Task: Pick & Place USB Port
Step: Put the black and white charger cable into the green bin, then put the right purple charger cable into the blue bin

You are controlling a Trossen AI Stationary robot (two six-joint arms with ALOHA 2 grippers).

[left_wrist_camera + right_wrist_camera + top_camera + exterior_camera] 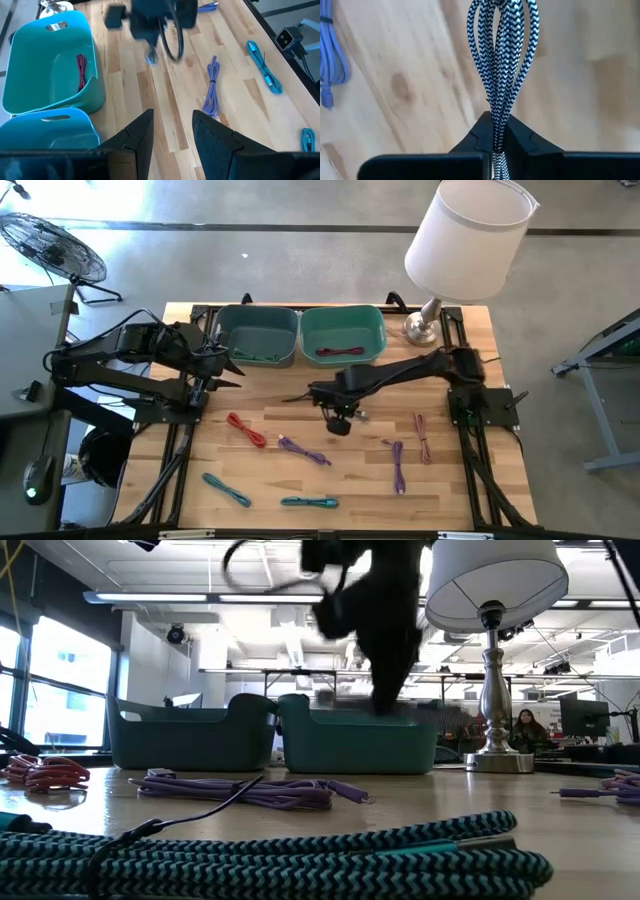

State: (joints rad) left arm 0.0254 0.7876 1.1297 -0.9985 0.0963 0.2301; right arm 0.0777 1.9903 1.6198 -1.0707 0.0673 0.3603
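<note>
A black-and-white braided cable [501, 65], bundled into loops, is pinched between the fingers of the right gripper [496, 145], which are closed tight on its lower end while the loops stand out past the fingertips. In the high view the right gripper [338, 418] hangs over the middle of the wooden table [460, 480], just in front of the two bins, with the right arm reaching in from the right side. A thin dark length, probably the cable's loose end, trails toward the left there, though it is too small to be sure. In the low view the same arm shows only as a dark blur in front of the bins.

Behind the gripper sit two teal bins side by side: the left bin [258, 335] holds a green cable, and the right bin [343, 334] holds a red cable [340, 351]. On the table nearer the front lie a coiled red cable [246, 429], a purple cable [303, 450], a second purple cable [398, 465], a pinkish cable [422, 437] and two teal braided cables [226, 489] [309, 502].

The left gripper [172, 132] waits at the left side of the table beside the left bin, its fingers spread apart and holding nothing. A lamp [462, 250] with a white shade stands at the back right corner. A floor fan [45, 248] stands off the table to the left.
</note>
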